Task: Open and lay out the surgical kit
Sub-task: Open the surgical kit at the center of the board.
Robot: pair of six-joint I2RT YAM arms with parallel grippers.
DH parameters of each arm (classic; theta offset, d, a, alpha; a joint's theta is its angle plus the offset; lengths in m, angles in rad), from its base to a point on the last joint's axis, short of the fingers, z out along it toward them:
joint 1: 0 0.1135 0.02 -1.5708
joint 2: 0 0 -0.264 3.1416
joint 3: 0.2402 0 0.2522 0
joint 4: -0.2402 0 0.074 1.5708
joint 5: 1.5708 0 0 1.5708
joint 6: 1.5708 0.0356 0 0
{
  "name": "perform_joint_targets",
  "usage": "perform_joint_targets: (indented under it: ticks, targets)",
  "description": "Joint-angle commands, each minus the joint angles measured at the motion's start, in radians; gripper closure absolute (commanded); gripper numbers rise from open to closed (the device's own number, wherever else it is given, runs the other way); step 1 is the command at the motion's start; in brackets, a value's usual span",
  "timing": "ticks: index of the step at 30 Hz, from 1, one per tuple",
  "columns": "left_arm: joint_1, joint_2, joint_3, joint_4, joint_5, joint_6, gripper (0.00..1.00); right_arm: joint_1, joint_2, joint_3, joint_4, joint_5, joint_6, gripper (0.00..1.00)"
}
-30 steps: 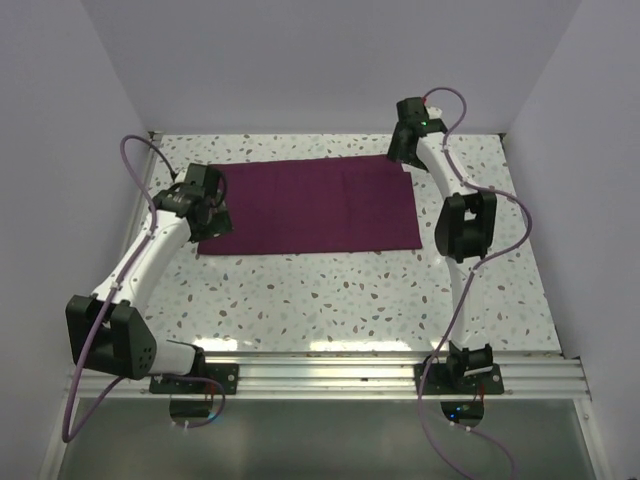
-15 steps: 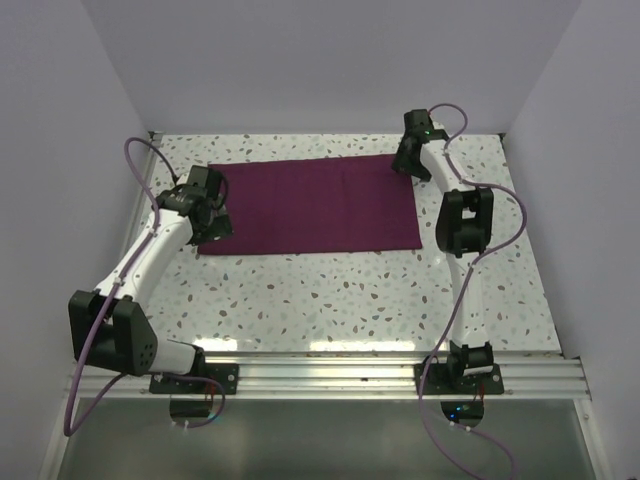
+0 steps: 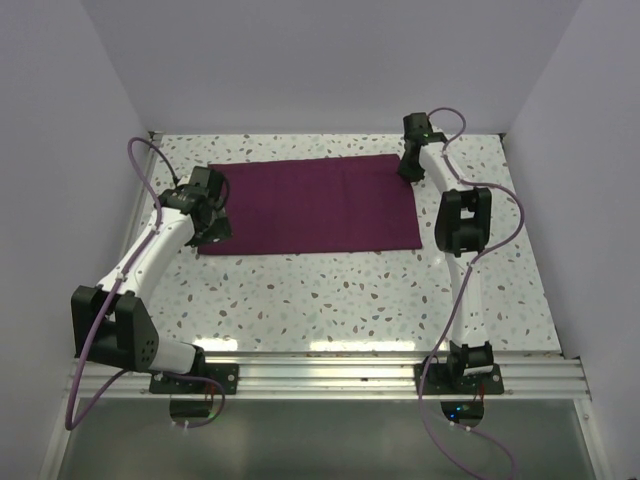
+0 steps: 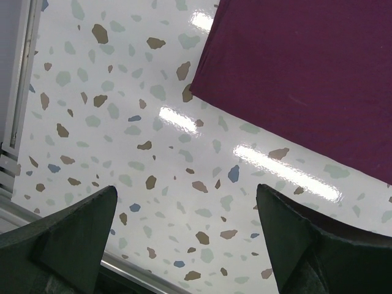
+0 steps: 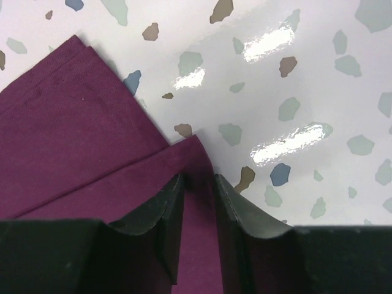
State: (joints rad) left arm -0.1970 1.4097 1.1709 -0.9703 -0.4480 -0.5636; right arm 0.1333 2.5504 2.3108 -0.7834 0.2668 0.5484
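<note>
Speckled table (image 3: 330,290) lies nearest, and the cloth (image 3: 310,205) is spread on it, folded flat. Just off the cloth's near left corner the left gripper (image 4: 187,226) hangs over bare table, jaws spread wide and holding nothing. At the cloth's far right corner the right gripper (image 5: 199,196) has its jaws drawn narrow, with the top layer's corner between them, not yet pinched.

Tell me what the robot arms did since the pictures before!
The right gripper came down onto the far right corner of the maroon cloth wrap and is closing its fingers around that corner. The left gripper stayed wide open by the wrap's near left corner, holding nothing. The wrap still lies flat and folded on the speckled table.
</note>
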Motion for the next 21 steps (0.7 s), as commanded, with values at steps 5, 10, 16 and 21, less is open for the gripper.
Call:
perform_joint_targets:
  ticks: [5,10,16,21]
  targets:
    - [0.004,-0.018,0.018,-0.028,-0.029,0.007,0.00,0.002,-0.001,-0.022,0.010,0.000,-0.005,0.90]
    - [0.004,-0.020,0.032,-0.022,-0.017,0.008,0.00,0.000,-0.067,-0.034,0.000,0.029,-0.022,1.00]
    - [0.004,-0.034,0.035,-0.004,-0.014,0.025,0.00,0.000,-0.177,-0.048,-0.031,0.038,-0.024,1.00]
    - [0.004,-0.041,0.059,0.013,-0.017,0.047,0.00,0.005,-0.281,-0.117,-0.051,-0.026,-0.011,1.00]
